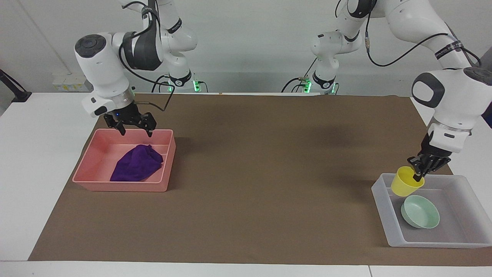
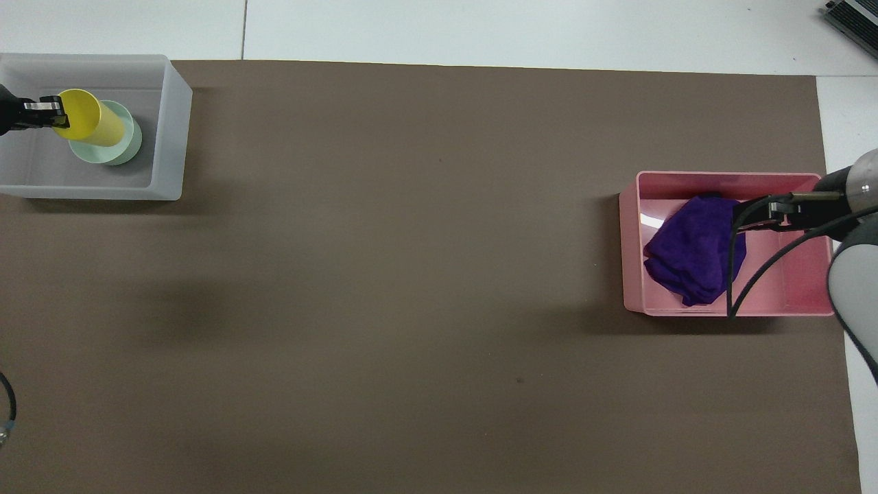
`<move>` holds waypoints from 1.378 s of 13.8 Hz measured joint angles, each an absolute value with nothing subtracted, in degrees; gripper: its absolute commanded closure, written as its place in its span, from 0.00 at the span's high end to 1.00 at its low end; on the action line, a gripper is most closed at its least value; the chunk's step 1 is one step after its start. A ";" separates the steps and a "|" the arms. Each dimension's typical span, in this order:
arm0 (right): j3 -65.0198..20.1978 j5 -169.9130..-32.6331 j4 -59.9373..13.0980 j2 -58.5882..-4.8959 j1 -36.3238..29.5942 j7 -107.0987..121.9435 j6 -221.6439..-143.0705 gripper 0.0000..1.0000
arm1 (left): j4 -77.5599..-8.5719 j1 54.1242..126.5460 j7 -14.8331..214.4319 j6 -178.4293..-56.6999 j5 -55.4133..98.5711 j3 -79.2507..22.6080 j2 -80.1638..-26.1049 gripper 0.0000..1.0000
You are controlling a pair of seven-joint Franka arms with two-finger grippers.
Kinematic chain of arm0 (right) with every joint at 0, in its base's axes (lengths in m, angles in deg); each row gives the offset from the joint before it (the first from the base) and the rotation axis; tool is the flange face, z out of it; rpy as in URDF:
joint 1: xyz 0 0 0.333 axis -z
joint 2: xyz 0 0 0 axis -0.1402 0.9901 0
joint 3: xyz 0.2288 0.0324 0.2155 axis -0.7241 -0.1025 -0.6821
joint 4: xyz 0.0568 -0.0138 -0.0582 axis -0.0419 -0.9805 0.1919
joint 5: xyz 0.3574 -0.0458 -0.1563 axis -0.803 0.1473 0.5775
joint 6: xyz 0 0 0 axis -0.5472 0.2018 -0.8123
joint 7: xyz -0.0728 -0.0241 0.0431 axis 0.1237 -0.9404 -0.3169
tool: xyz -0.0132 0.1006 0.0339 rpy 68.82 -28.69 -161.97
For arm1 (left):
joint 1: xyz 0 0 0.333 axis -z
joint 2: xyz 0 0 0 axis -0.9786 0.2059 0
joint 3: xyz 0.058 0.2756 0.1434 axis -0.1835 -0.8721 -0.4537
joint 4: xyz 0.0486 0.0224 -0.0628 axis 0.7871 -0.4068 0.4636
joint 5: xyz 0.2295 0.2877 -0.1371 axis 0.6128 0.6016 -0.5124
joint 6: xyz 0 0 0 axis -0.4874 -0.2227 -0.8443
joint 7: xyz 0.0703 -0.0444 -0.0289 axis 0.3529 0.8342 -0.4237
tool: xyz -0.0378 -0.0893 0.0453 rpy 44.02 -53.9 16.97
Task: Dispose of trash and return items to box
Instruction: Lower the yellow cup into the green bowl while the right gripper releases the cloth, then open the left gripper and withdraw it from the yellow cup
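My left gripper (image 1: 419, 176) is shut on the rim of the yellow cup (image 1: 406, 186) and holds it tilted in the air over the frosted-white box (image 1: 381, 207). The cup hangs just above the mint-green bowl (image 1: 420, 211) that lies in the box. In the overhead view the cup (image 2: 86, 118) partly covers the bowl (image 2: 129, 140), with the left gripper (image 2: 49, 113) over the box (image 2: 171, 137). The purple cloth (image 1: 138, 166) lies in the pink bin (image 1: 119, 186). My right gripper (image 1: 136, 132) is open and empty above the bin; it also shows in the overhead view (image 2: 751, 211).
A brown mat (image 1: 250, 184) covers the middle of the white table. The pink bin (image 2: 727, 180) with the cloth (image 2: 689, 250) stands at the right arm's end, the box at the left arm's end. A black cable hangs from the right arm over the bin.
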State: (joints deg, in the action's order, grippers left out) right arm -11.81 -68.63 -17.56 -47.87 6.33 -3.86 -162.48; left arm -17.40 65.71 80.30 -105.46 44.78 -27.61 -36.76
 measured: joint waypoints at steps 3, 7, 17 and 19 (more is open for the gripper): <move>-11.80 -68.63 -12.50 -47.91 6.37 -3.79 -156.55 1.00 | -14.50 64.35 80.08 -105.70 44.73 -27.57 -31.92 0.00; -11.81 -68.63 -9.26 -48.10 6.37 -3.22 -153.32 1.00 | -13.57 63.30 80.04 -106.60 44.03 -27.53 -29.07 0.00; -11.77 -68.63 -14.25 -49.92 6.39 -3.21 -155.58 1.00 | -13.41 62.73 79.60 -107.39 42.87 -27.19 -28.69 1.00; -11.77 -68.63 -14.35 -50.10 6.39 -3.21 -155.58 1.00 | -13.62 63.54 78.98 -107.24 42.87 -26.58 -31.17 1.00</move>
State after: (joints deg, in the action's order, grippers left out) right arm -11.77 -68.63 -14.35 -50.10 6.39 -3.21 -155.58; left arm -13.62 63.54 78.98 -107.24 42.87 -26.58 -31.17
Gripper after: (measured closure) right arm 0.000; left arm 0.291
